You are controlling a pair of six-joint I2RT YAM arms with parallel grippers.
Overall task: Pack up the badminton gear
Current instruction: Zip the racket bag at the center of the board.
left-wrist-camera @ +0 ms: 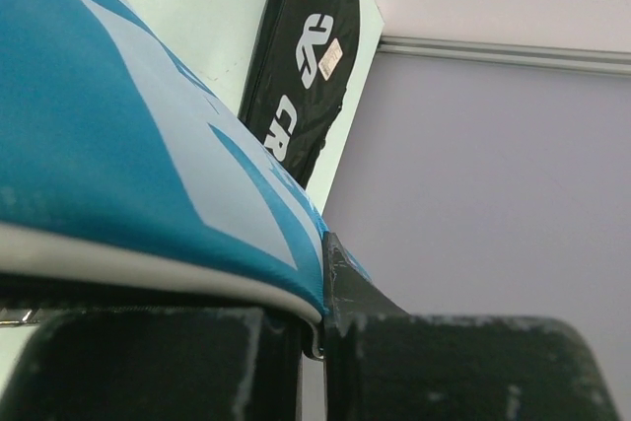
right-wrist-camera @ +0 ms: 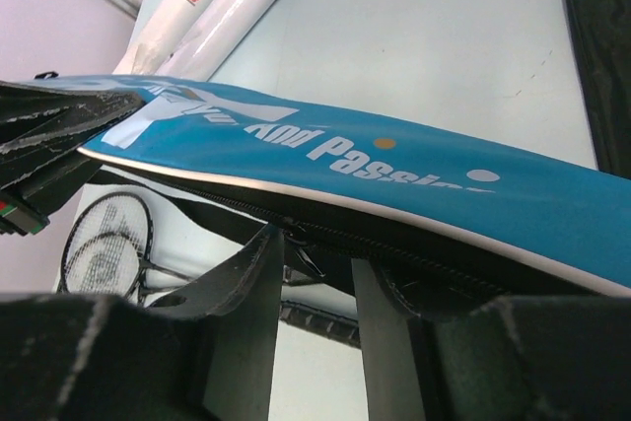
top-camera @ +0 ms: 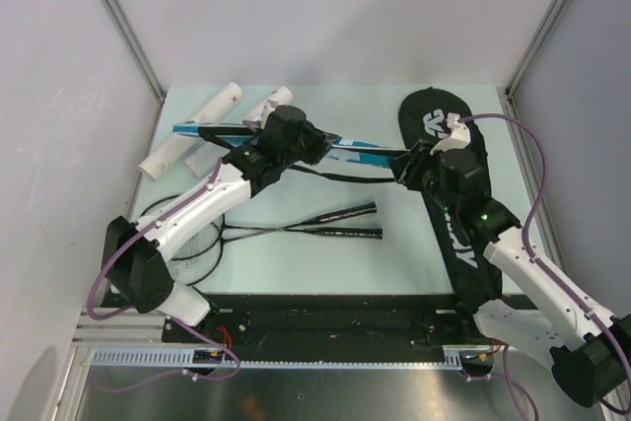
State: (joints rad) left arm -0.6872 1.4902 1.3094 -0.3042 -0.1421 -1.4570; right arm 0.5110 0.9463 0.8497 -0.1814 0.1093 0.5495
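Right gripper (right-wrist-camera: pixel 315 303), jaws apart, straddles the zip edge of the blue bag (right-wrist-camera: pixel 394 170). Left gripper (left-wrist-camera: pixel 320 337) is clamped on the bag's edge near its middle, holding it above the surface (top-camera: pixel 394 253). Rackets (top-camera: pixel 296 224) lie beside the bag. Step, as judged: unzipping. Next: pinch the pull squarely and draw it along.

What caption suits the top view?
Left gripper pinches the blue bag, right gripper at its zip edge; two rackets lie on the table.

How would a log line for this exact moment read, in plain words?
left gripper: shut on blue bag | right gripper: jaws apart at its zipper edge | rackets, tubes: on table
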